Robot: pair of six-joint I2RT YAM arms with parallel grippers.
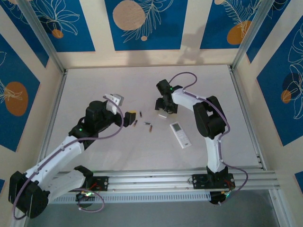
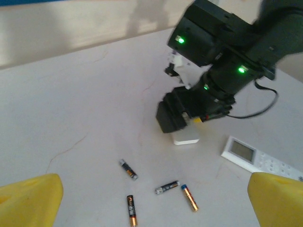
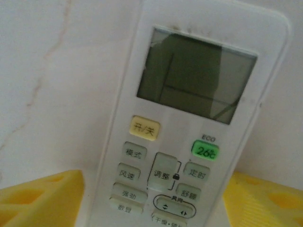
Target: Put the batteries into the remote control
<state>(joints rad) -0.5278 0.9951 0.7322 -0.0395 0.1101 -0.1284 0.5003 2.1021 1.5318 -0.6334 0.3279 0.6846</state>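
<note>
**Operator:** Start at the left. What is that hand doing?

**Spotter:** Your left hand (image 1: 129, 116) is spread wide and carries nothing. The batteries (image 2: 167, 187) lie loose on the table (image 2: 85, 94) just ahead of it, between the lines of its two yellow fingers (image 2: 28, 201). There are four, close together but not touching.

**Operator:** Which way do they point?

**Spotter:** Every way. The nearest battery (image 2: 132, 210) lies roughly along your reach. The one beyond it lies nearly across, and the other two slant. Whichever you pick, I'd expect you to turn the wrist so the fingers close across its length.

**Operator:** Which hand is closer to them?

**Spotter:** The right, if anything. Your right hand (image 3: 154, 201) points down over a remote (image 3: 189, 118) that lies face up. Its button end sits between the fingers and its screen end points away from the hand. The fingers stand close on either side, but I can't tell whether they press it. From that hand the batteries are near but apart, on the side toward your left hand.

**Operator:** Anything further right?

**Spotter:** A second remote (image 1: 181, 134) lies free and face up near the right hand, on the side toward its arm's base.
</note>
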